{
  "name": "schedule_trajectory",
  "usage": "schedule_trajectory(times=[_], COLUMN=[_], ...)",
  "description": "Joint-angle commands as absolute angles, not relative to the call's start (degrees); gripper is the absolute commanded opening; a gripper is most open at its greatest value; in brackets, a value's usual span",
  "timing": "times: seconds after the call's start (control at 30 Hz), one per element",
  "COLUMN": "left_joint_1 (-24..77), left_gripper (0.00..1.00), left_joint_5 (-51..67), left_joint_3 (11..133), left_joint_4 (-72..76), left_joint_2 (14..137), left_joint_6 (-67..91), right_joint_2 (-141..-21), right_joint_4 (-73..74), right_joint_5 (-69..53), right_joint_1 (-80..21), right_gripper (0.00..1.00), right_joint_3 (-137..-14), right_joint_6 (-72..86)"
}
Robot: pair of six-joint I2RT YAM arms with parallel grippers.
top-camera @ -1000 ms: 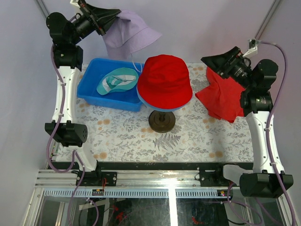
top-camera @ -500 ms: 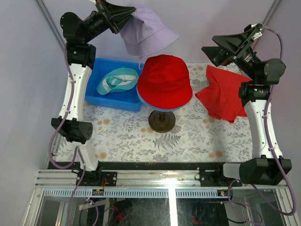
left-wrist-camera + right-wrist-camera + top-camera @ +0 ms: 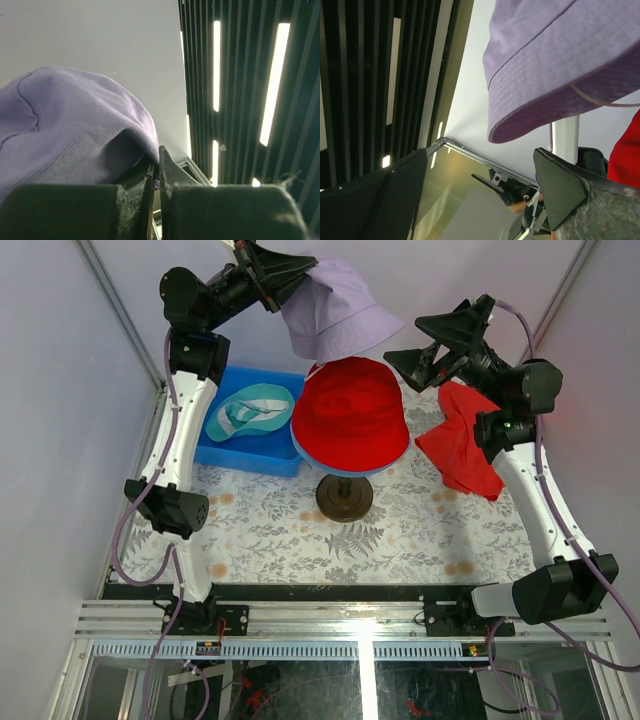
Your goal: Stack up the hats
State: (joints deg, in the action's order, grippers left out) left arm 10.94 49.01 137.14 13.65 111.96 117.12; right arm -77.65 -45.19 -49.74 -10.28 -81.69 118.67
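Floral table (image 3: pixel 400 540), lilac hat (image 3: pixel 340 312) in left hand (image 3: pixel 308 272)

The left arm (image 3: pixel 185 420) and right arm (image 3: pixel 540 510) are built of white links and black joints, with pale lilac cables (image 3: pixel 113 555) looped alongside. Along the wrist frames' lower edge the fingers (image 3: pixel 560 190) are seen as black wedges, seemingly rough-surfaced.

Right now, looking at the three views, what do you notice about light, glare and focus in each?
Top external: soft, even light, the red hat sharp, glare on the near metal rail. Left wrist: ceiling strip lights blown out, the left hand dark and blurred beside the lilac hat. Right wrist: the right hand soft and shadowed, the hat's brim stitching crisp.
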Motion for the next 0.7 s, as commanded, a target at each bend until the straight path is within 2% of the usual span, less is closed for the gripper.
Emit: schedule_trajectory(times=[0.0, 0.4, 0.53, 0.6, 0.67], left_joint_1=[11.79, 12.98, 13.30, 13.42, 13.44], left_gripper=[0.00, 0.00, 0.00, 0.00, 0.00], left_joint_5=[47.20, 47.53, 47.59, 47.91, 48.21], left_joint_3=[139.57, 132.18, 129.45, 128.53, 126.92], left_joint_4=[17.72, 21.07, 22.38, 22.81, 23.79], left_joint_2=[111.67, 107.27, 105.69, 105.16, 104.43], left_joint_6=[119.77, 120.15, 120.27, 120.31, 120.61], right_joint_2=[-77.56, -82.54, -84.72, -85.59, -85.94], right_joint_4=[-45.38, -45.62, -44.98, -44.87, -44.99], right_joint_5=[-47.28, -44.40, -43.79, -43.48, -43.21], right_joint_1=[-11.19, -11.27, -11.39, -11.34, -11.35], right_gripper=[0.94, 0.92, 0.88, 0.78, 0.50], right_joint_3=[-81.30, -84.47, -86.73, -87.70, -87.83], right_joint_6=[121.62, 119.47, 118.45, 118.13, 117.96])
